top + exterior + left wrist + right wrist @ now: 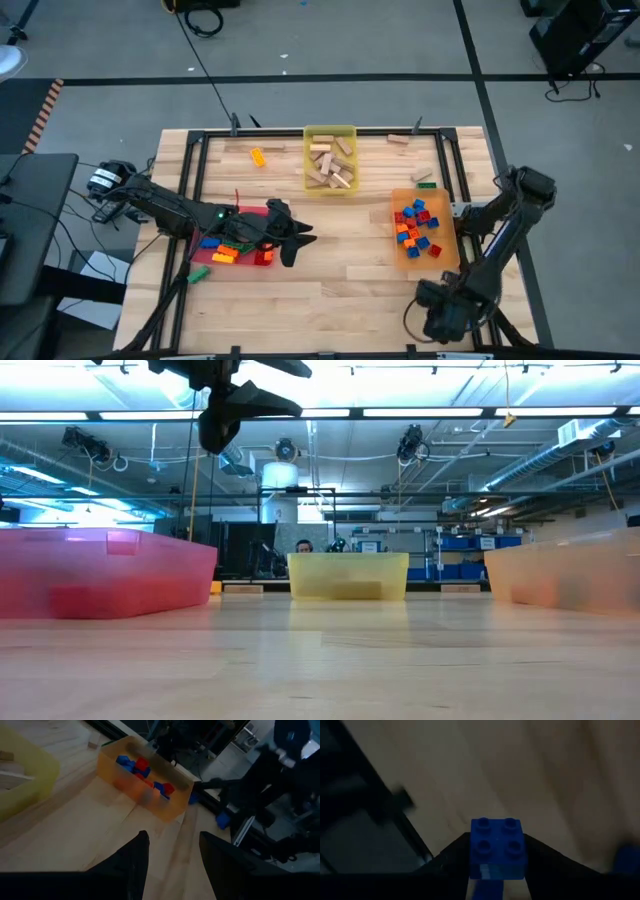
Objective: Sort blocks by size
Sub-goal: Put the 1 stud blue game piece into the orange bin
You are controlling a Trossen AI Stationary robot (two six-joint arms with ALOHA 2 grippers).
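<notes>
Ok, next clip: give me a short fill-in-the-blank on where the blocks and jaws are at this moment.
1. The right gripper has its jaws closed on a small ____ brick.
2. The plain wooden blocks lie in the ____ tray.
3. The orange tray holds small red and ____ bricks.
4. The left gripper, near the red tray, has its jaws open and holds ____.

Missing words: blue; yellow; blue; nothing

wooden table (330, 290), three trays, stray blocks (258, 156)
</notes>
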